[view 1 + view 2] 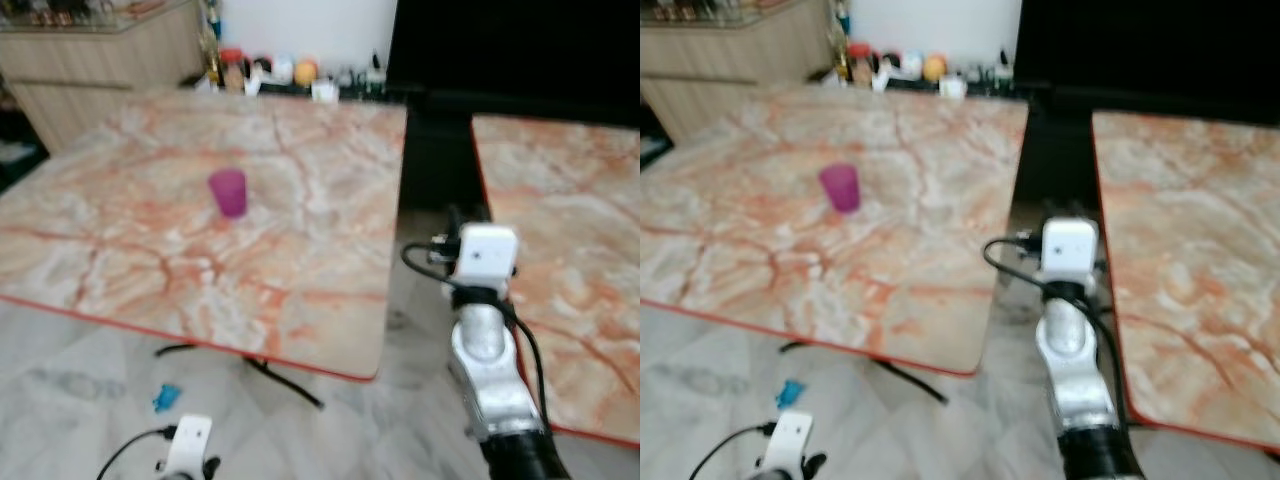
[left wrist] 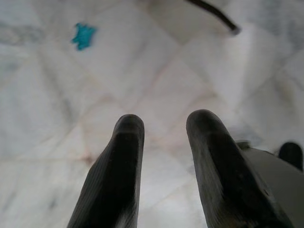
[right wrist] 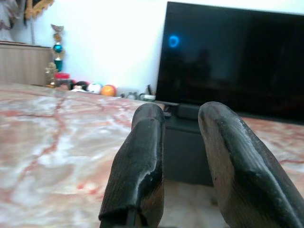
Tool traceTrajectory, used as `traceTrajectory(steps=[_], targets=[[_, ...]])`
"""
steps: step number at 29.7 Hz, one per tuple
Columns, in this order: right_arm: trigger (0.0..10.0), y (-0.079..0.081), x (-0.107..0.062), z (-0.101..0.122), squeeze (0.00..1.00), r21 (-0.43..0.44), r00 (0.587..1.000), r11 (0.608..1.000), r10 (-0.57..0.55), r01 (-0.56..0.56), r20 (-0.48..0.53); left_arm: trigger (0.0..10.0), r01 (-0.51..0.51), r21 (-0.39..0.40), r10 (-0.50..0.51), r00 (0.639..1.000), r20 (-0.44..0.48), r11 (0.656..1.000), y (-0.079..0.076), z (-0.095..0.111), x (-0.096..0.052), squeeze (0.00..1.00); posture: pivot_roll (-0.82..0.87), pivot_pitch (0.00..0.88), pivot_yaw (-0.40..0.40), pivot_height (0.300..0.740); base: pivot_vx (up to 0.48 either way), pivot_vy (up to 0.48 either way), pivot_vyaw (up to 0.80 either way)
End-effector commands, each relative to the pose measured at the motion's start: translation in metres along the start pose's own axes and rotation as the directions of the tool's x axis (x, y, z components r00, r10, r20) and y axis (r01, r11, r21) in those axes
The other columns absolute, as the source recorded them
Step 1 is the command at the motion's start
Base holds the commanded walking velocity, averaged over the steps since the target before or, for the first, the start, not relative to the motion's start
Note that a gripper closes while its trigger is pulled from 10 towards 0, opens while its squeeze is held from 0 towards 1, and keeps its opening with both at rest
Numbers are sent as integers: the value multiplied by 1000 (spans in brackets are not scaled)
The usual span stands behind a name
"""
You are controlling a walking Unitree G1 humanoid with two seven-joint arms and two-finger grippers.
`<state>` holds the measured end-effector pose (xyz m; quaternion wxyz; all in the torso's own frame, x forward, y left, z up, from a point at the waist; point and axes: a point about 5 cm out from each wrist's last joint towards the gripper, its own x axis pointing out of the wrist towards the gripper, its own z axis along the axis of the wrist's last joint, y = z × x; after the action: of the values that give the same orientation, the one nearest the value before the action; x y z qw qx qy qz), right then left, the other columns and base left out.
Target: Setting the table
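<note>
The left gripper [image 2: 164, 128] hangs low over the pale tiled floor [image 2: 156, 71], its two black fingers parted with nothing between them; a small blue scrap [image 1: 165, 398] lies on the tiles near it, just off the near edge of the left table [image 1: 130, 270]. On that marble-patterned top a purple cup [image 1: 228, 192] stands upright, well in from every edge, toward the middle. A row of small items [image 1: 270, 72] sits beyond the far edge. The right gripper [image 3: 183, 118] is raised in the gap between the left table and the right table [image 1: 570, 230], fingers spread and empty, pointing toward a dark screen [image 3: 228, 57].
</note>
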<state>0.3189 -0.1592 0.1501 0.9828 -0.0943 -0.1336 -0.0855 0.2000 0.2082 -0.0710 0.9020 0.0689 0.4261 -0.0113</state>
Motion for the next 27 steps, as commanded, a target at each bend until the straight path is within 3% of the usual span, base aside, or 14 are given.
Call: traceTrajectory(steps=[1, 7, 11, 12, 17, 21, 23, 27], targets=[[10000, -11, -3, -9, 0, -8, 998, 999, -40, 40, -40, 10000, 16, 3, -15, 1000, -14, 1000, -5, -2, 0, 0, -18, 0, 38, 740, 0, 0, 0], [10000, -17, -13, -39, 0, -16, 979, 997, -79, 78, -186, 10000, 18, 5, -18, 1000, -14, 1000, -6, -2, 0, 0, -19, 0, 38, 740, 0, 0, 0], [10000, -23, -28, -76, 0, 143, 921, 979, -79, 143, -382, 10000, 18, 6, -18, 1000, -14, 1000, -6, -2, 0, 0, -13, 0, 39, 740, 0, 0, 0], [10000, -24, -29, -78, 0, 152, 917, 977, -82, 152, -391, 10000, 18, 6, -18, 1000, -14, 1000, -6, -2, 0, 0, -13, 0, 39, 740, 0, 0, 0], [10000, -18, -42, -98, 0, 172, 878, 985, 61, 25, -474, 10000, 17, 7, -17, 1000, -14, 1000, -6, -2, 0, 0, -20, 0, 42, 740, 0, 0, 0], [10000, -17, -49, -107, 0, 214, 852, 977, 90, 26, -515, 10000, 18, 8, -18, 1000, -14, 1000, -7, -2, 0, 0, -20, 0, 41, 740, 0, 0, 0], [10000, -9, -59, -117, 0, 236, 815, 971, 163, -34, -555, 10000, 20, 8, -20, 1000, -14, 1000, -7, -2, 1, 0, -18, 0, 43, 740, 0, 0, 0], [10000, -12, -69, -130, 0, 218, 778, 976, 153, -21, -609, 10000, 21, 8, -21, 1000, -14, 1000, -8, -2, 1, 0, -14, 0, 43, 740, 0, 0, 0]])
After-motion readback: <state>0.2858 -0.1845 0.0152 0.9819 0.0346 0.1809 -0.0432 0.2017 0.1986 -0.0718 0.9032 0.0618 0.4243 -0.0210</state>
